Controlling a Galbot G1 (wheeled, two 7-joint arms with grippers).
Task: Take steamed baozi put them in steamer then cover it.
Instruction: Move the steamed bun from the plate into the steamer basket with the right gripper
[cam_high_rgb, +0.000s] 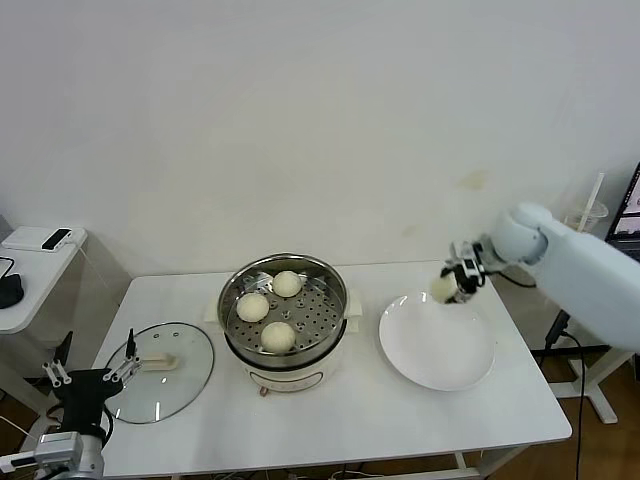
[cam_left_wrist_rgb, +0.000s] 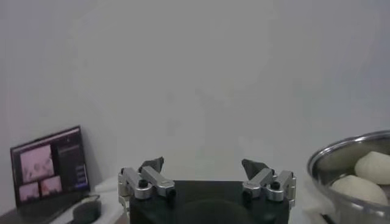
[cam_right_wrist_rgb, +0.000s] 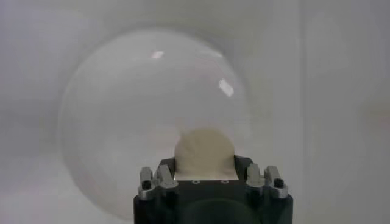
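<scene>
Three cream-white baozi (cam_high_rgb: 268, 309) lie on the perforated tray of the shiny steamer (cam_high_rgb: 330, 322) at the table's middle. A further baozi (cam_high_rgb: 443, 289) hangs above the far rim of the white plate (cam_high_rgb: 440, 350), with my right gripper (cam_high_rgb: 457, 283) shut on it. In the right wrist view that baozi (cam_right_wrist_rgb: 204, 153) sits between the jaws, with the plate (cam_right_wrist_rgb: 122, 122) below. The glass cover (cam_high_rgb: 185, 355) lies flat on the table left of the steamer. My left gripper (cam_high_rgb: 90, 376) hangs open and empty off the table's front left corner; in its wrist view the left gripper (cam_left_wrist_rgb: 205, 165) holds nothing.
A small white side table (cam_high_rgb: 35, 285) with a phone stands at the far left. A monitor and desk frame (cam_high_rgb: 600, 385) stand beyond the table's right edge. Bare tabletop lies in front of the steamer and plate.
</scene>
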